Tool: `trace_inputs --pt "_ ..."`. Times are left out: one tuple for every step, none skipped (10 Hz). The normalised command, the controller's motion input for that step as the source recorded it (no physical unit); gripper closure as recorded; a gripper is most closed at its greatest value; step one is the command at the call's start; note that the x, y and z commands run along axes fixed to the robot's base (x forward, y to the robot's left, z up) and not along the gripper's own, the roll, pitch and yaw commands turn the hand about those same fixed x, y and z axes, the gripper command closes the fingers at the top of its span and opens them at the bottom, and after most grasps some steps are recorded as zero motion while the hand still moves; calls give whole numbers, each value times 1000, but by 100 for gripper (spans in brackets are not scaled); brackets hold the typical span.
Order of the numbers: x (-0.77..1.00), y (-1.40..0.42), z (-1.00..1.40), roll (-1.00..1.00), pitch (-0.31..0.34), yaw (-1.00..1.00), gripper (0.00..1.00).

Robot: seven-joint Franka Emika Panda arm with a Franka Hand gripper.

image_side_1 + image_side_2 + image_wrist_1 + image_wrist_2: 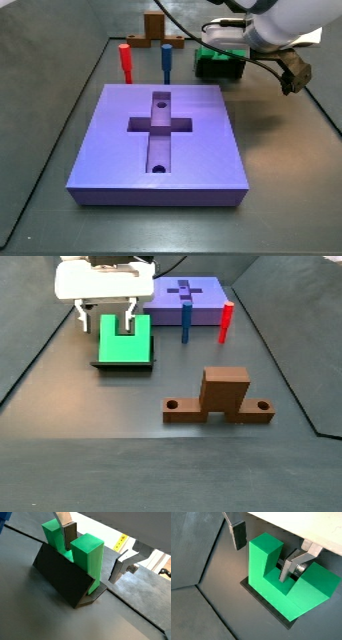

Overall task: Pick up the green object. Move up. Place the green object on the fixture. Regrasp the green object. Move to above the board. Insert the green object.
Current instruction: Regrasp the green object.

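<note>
Count from my gripper (119,324): one green object (124,348), one fixture (63,574), one board (160,140), one red peg (123,62), one blue peg (166,62), one brown wooden stand (223,396)

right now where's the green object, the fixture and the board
green object (294,594): wrist view, broad green face below the notch
fixture (63,579): wrist view, dark sloping front wall
board (201,135): side view, purple top beside the cross recess
</note>
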Motion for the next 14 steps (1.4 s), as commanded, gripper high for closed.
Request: trace_inputs --pt "0 0 0 0 0 0 100" --pt "0 0 0 0 0 0 100" --pt "0 0 0 0 0 0 100" --pt "0 0 0 0 0 0 100" --pt "0 0 0 0 0 0 100" --pt "0 0 0 0 0 0 100" --pt "0 0 0 0 0 0 100" --pt "0 0 0 0 0 0 100" --pt "0 0 0 0 0 0 100" --pt "0 0 0 0 0 0 100" --pt "0 0 0 0 0 0 100" --pt "0 0 0 0 0 0 100" --pt "0 0 0 0 0 0 100" --pt "0 0 0 0 0 0 100"
